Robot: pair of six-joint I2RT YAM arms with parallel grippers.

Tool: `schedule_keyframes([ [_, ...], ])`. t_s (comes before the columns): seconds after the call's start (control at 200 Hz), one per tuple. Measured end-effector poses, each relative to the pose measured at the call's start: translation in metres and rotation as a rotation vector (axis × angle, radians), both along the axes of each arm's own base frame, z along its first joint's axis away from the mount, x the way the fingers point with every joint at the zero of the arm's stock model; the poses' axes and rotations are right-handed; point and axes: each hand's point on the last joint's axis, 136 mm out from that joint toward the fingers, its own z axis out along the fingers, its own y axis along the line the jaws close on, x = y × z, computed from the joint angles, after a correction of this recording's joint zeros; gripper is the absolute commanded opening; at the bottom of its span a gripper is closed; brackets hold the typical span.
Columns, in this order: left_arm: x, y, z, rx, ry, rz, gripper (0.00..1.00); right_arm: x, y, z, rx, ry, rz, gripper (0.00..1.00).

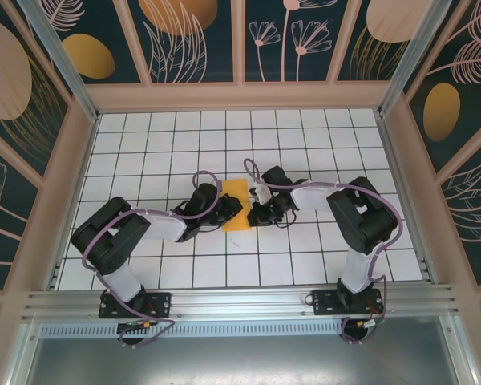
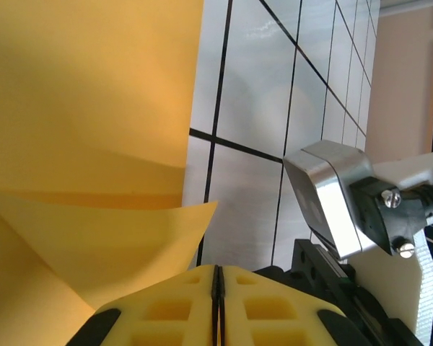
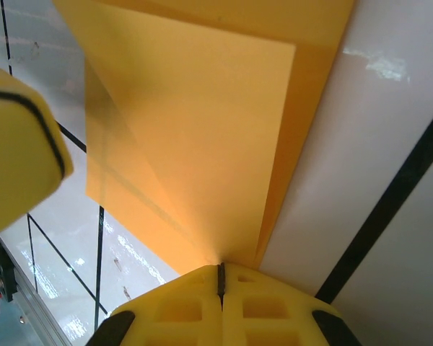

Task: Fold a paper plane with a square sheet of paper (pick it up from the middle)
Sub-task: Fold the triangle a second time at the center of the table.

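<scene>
At the table's [image 1: 305, 144] 6 o'clock edge sat the two arm bases, and both arms stretched inward to meet at mid-table. The left gripper [image 1: 224, 212] stood at the 8 o'clock side of the sheet of paper [image 1: 236, 196], its yellow pads still closing, with a small gap left. A raised flap of the sheet ran down towards them, but whether any paper sat between them could not be told. The right gripper [image 1: 254, 210] stood at the sheet's 4 o'clock side, pads closed, and had the paper pinched, its folded layers narrowing right into the seam between them. The sheet lay between the two grippers on the white grid tiles, partly folded into a narrow oblong, its long side running from 6 to 12 o'clock. Beyond it, towards 12 o'clock, came more tiles and then the patterned back wall [image 1: 240, 40].
</scene>
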Motion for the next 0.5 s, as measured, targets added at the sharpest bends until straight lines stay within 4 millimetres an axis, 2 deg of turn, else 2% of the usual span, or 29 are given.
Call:
schedule_keyframes([
  [0.13, -0.004, -0.004, -0.003, -0.02, 0.027, -0.011, 0.1, 0.0, 0.0, 0.0, 0.0, 0.002, -0.001, 0.0],
  [0.345, -0.015, -0.007, -0.033, 0.012, 0.108, -0.024, 0.09, 0.0, 0.0, 0.0, 0.0, 0.003, -0.003, 0.0],
  [0.5, -0.016, -0.006, -0.038, 0.022, 0.118, -0.017, 0.09, 0.0, 0.0, 0.0, 0.0, 0.003, -0.003, 0.0],
])
